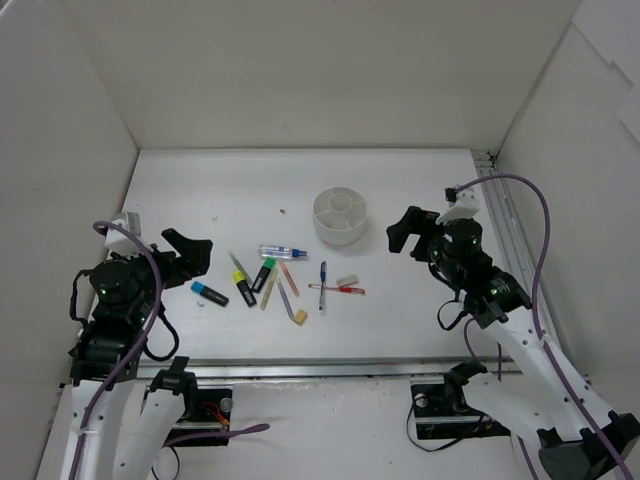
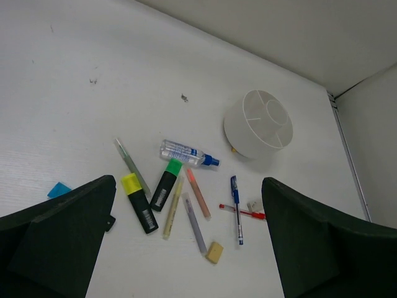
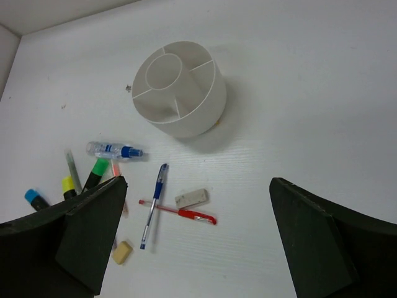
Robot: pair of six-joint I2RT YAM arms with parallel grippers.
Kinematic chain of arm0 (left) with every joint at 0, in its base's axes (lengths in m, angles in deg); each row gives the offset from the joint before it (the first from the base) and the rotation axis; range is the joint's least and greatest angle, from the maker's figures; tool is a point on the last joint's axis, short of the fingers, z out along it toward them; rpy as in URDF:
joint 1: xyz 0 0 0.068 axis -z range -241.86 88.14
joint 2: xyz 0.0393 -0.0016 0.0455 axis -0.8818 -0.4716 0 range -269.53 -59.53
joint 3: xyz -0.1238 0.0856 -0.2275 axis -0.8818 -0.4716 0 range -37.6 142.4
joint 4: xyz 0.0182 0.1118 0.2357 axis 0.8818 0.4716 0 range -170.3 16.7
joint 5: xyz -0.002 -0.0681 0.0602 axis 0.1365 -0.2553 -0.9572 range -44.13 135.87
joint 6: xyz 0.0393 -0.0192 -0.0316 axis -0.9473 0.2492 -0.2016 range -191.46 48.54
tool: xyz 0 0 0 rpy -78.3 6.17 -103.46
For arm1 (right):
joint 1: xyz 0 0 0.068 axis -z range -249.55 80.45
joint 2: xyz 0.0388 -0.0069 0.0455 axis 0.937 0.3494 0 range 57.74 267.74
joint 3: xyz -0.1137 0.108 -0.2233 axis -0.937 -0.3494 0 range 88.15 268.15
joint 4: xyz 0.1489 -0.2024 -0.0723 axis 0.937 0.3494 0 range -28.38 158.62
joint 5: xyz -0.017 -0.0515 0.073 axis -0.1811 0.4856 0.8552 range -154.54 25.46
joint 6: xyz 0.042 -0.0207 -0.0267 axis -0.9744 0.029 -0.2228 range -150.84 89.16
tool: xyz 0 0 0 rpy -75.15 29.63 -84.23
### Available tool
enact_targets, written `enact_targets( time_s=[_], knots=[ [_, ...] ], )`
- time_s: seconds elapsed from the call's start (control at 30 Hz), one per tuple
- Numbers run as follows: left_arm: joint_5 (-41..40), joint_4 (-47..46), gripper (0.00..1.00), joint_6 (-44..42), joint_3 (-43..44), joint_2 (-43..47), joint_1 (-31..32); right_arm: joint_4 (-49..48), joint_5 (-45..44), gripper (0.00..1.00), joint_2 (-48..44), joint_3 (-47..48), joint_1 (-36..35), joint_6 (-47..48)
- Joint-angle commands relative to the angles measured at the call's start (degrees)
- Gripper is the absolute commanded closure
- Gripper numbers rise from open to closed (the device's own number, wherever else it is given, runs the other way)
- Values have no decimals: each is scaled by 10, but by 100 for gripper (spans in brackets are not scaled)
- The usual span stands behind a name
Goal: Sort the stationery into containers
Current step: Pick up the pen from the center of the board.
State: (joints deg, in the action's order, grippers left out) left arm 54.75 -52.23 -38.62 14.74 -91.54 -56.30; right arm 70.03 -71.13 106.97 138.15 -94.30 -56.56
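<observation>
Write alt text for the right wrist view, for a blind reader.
A round white divided tub stands on a white table, stationery loose below it: a clear blue-capped tube, a blue pen crossing a red pen, two beige erasers, highlighters. The open right gripper frames the bottom corners with dark fingers.

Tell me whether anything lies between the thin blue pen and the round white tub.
Nothing visible: only bare table separates the thin blue pen from the round white divided tub. A thin red pen crosses it, away from the tub.
</observation>
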Motion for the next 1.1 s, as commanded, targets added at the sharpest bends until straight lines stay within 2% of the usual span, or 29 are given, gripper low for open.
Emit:
enact_targets(
  time_s=[0.0, 0.1, 0.17, 0.33, 0.4, 0.57, 0.73, 0.83, 0.9, 1.07],
  knots=[
    [-2, -29, 0, 11, -4, -23, -2, -34, 84, 2, 9, -5, 0, -4],
    [16, -36, 0, 10, -19, -43, -2, -66, 124, 2, 50, -17, -13, 0],
    [23, -37, 0, 8, -27, -59, -2, -73, 107, 2, 80, -15, -44, -2],
    [54, -46, 0, 2, -40, -94, -2, -61, 19, 2, 225, 46, -142, -3],
    [59, -53, 0, 3, -52, -101, -2, -46, -42, 2, 296, 86, -154, -34],
    [69, -50, 0, -1, -66, -113, 3, -26, -66, 2, 414, 159, -185, -57],
    [42, -46, 0, 0, -72, -117, 3, -2, -131, 4, 516, 216, -202, -80],
    [42, -46, 0, -3, -72, -121, 3, 21, -141, 8, 565, 258, -204, -88],
    [36, -43, 0, -5, -72, -123, 3, 35, -142, 15, 593, 283, -205, -99],
    [16, -37, 0, -3, -76, -118, 9, 52, -146, 21, 620, 293, -214, -111]
  ],
)
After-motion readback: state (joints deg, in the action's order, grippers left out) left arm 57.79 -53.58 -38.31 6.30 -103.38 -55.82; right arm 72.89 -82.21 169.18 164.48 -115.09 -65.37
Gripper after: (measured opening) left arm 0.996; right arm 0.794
